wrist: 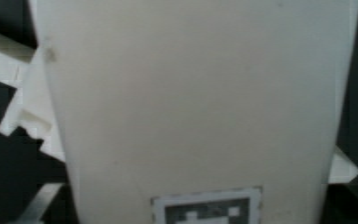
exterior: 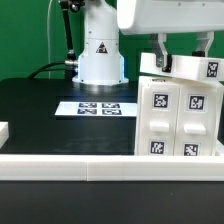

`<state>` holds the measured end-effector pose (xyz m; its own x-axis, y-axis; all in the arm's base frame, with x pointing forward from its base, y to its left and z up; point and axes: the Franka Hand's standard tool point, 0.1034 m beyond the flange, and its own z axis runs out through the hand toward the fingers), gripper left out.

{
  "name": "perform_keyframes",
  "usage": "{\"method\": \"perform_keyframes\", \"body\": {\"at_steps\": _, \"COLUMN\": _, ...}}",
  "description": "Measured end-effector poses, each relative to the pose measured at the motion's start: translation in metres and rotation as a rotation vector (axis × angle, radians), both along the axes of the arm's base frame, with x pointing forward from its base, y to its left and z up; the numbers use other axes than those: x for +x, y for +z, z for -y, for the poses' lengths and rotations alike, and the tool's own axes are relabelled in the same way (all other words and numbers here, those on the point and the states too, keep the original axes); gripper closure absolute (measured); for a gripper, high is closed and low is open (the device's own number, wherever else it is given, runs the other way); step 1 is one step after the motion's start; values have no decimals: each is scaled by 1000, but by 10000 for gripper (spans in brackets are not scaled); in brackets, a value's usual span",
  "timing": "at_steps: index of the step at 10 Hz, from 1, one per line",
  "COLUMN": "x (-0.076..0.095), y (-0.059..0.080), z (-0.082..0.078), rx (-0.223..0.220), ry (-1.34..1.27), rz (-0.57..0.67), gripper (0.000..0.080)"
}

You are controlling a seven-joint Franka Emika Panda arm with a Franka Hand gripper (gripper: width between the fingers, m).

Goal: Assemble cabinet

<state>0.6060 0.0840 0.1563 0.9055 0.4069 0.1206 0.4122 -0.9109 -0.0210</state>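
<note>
The cabinet, a big white box with black-and-white tags on its front panels, stands upright at the exterior view's right, just behind the white rail. A white tagged top panel lies across its top. My gripper reaches down from above, with one dark finger on each side of that panel, closed against it. In the wrist view the panel's white face fills almost the whole picture, with one tag at its edge. My fingertips are hidden there.
The marker board lies flat on the black table in front of the arm's white base. A long white rail edges the table's front. A small white piece sits at the exterior view's left edge.
</note>
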Motion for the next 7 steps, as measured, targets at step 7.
{"method": "perform_keyframes", "body": {"at_steps": 7, "x": 2, "y": -2, "z": 1, "rx": 80, "ry": -596, "rz": 26, "gripper": 240}}
